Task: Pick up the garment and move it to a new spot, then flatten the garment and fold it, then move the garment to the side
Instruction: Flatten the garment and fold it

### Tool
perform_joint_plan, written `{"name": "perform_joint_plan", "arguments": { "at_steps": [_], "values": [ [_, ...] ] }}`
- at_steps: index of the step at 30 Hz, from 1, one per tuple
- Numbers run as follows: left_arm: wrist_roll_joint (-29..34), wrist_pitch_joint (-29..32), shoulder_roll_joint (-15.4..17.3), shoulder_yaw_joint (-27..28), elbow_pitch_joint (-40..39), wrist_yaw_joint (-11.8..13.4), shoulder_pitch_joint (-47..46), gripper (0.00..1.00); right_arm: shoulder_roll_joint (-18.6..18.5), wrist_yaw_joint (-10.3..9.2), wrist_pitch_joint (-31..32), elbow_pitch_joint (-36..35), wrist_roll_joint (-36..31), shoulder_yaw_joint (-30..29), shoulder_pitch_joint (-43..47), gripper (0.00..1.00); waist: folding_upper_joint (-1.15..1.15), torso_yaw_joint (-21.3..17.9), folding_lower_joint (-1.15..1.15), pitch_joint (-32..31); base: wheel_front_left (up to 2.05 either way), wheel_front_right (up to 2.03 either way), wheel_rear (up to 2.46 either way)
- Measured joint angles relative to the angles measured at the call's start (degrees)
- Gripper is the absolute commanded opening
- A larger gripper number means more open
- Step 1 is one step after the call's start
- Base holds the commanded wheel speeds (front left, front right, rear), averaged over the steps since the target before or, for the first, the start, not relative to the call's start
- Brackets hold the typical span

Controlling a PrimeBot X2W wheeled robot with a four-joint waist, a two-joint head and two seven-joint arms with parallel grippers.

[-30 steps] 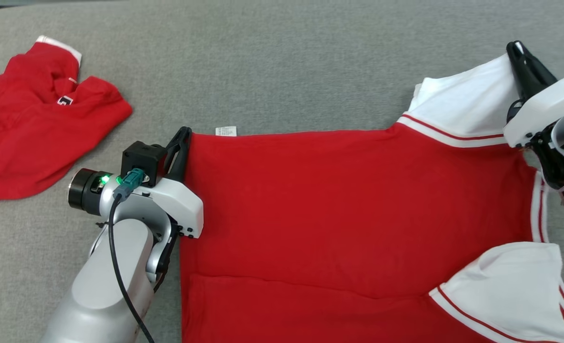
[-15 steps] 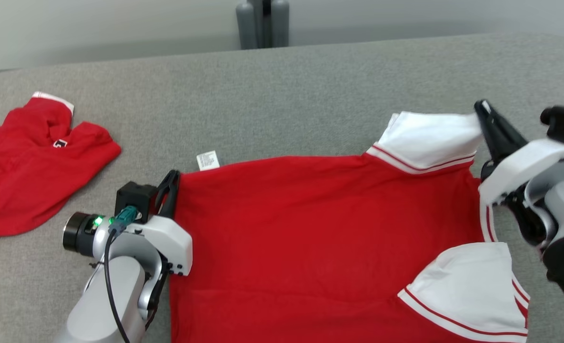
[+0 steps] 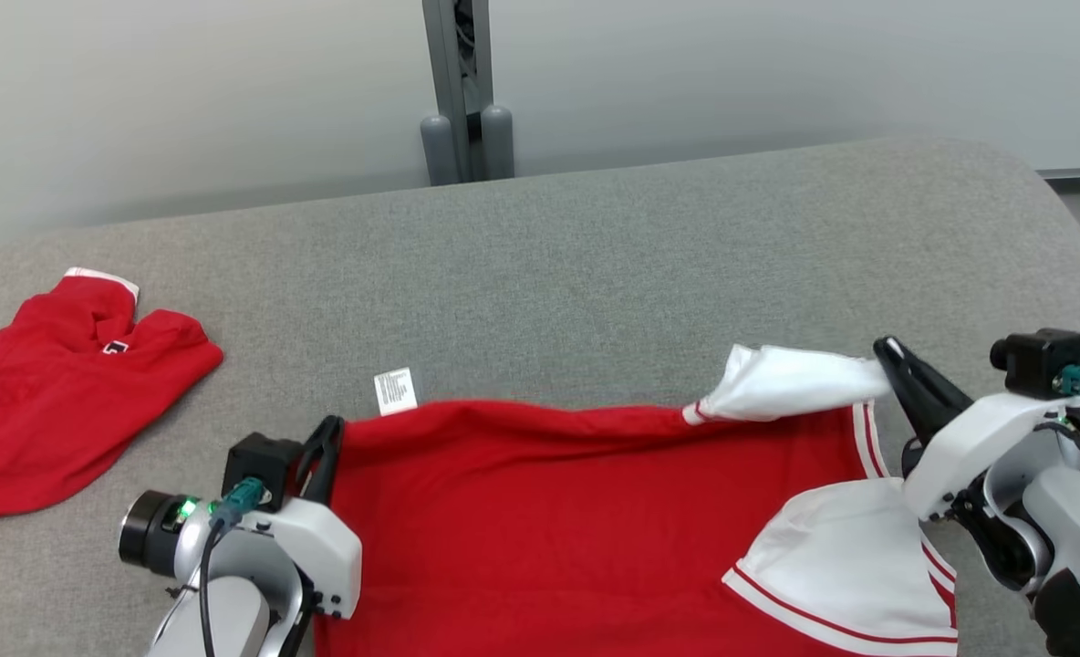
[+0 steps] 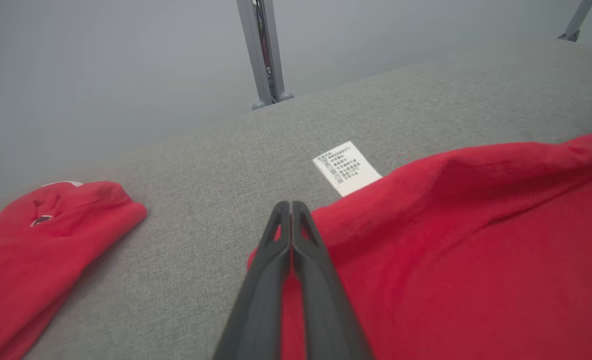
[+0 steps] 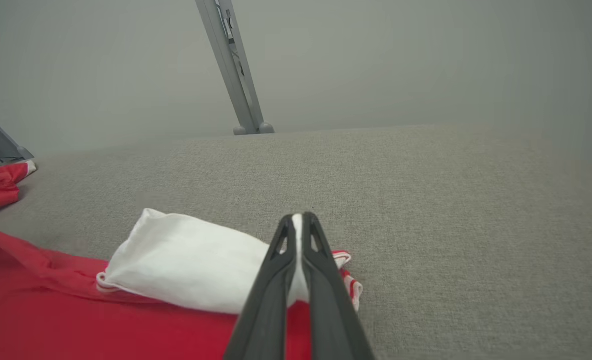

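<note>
Red garment [image 3: 549,529] at six o'clock on the grey bench [image 3: 595,265]. Its far edge, flat a second ago, now rises: the fold has begun. My left hand [image 3: 328,429] pinches its ten o'clock corner. My right hand [image 3: 888,354] pinches the white sleeve [image 3: 795,379] at two o'clock. Both hands are tilted low.
</note>
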Motion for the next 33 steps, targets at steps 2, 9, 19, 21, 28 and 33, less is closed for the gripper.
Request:
{"name": "perform_joint_plan", "arguments": {
  "at_steps": [2, 9, 19, 21, 28, 33],
  "values": [
    [0.2, 1.4, 0.7, -0.5, -1.1, 0.2, 1.3, 0.00, -0.6, 0.00, 1.1, -0.8, 1.0, 0.7, 1.0, 0.00, 0.00, -0.2, 0.00, -0.7, 0.00, 0.00, 0.00],
    [0.4, 6.0, 3.1, -2.7, -6.0, 0.1, 5.8, 0.00, -3.4, 0.00, 5.7, -3.8, 3.8, 2.5, 3.4, 0.00, 0.00, -0.4, 0.00, -1.9, 0.00, 0.00, 0.00],
    [0.7, 12.5, 6.9, -4.5, -12.9, 0.3, 10.0, 0.00, -8.0, 0.00, 15.2, -10.7, 6.5, 4.7, 5.5, 0.00, 0.00, -0.5, 0.00, -2.4, 0.00, 0.00, 0.00],
    [0.4, 13.9, 7.4, -4.7, -14.2, 0.3, 10.8, 0.00, -9.0, 0.00, 16.8, -12.4, 6.6, 5.0, 5.5, 0.00, 0.00, -0.6, 0.00, -2.4, 0.00, 0.00, 0.00],
    [-0.1, 18.3, 9.3, -5.7, -18.6, 0.3, 12.6, 0.00, -10.9, 0.00, 20.1, -16.0, 6.3, 4.9, 6.2, 0.00, 0.00, -0.5, 0.00, -2.2, 0.00, 0.00, 0.00],
    [-0.4, 20.1, 10.3, -5.8, -20.7, 0.8, 13.3, 0.00, -11.8, 0.00, 23.1, -18.3, 6.8, 4.4, 7.1, 0.00, 0.00, -0.2, 0.00, -2.3, 0.00, 0.00, 0.00]
  ]
}}
